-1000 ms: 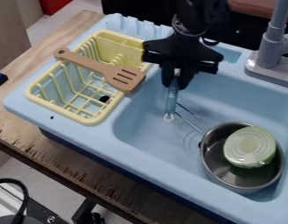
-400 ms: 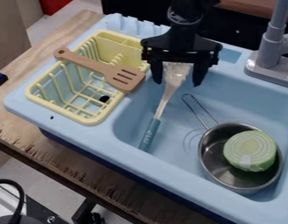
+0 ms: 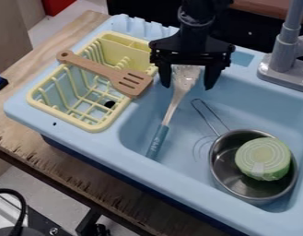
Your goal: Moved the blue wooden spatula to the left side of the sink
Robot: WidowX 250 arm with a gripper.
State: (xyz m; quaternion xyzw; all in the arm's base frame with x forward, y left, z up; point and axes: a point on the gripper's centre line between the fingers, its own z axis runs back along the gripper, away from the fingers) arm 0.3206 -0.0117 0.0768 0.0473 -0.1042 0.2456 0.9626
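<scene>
The black gripper (image 3: 187, 83) hangs over the upper left part of the sink, its two fingers spread wide apart. Between and below them is the head of the blue-handled wooden spatula (image 3: 172, 110), which lies along the left side of the light blue sink (image 3: 240, 108). Its blue handle points down toward the near left wall of the basin, and the top end of its head is partly hidden under the gripper.
A metal pot (image 3: 227, 180) holding a cut green vegetable (image 3: 262, 158) sits at the basin's right, handle toward the spatula. A yellow dish rack (image 3: 95, 124) with a slotted wooden spatula (image 3: 105, 72) across it stands left. A grey faucet (image 3: 284, 50) rises at upper right.
The gripper has opened and let go of the spatula, which now lies in the sink with its handle toward the lower left. The pot and its handle have shifted slightly.
</scene>
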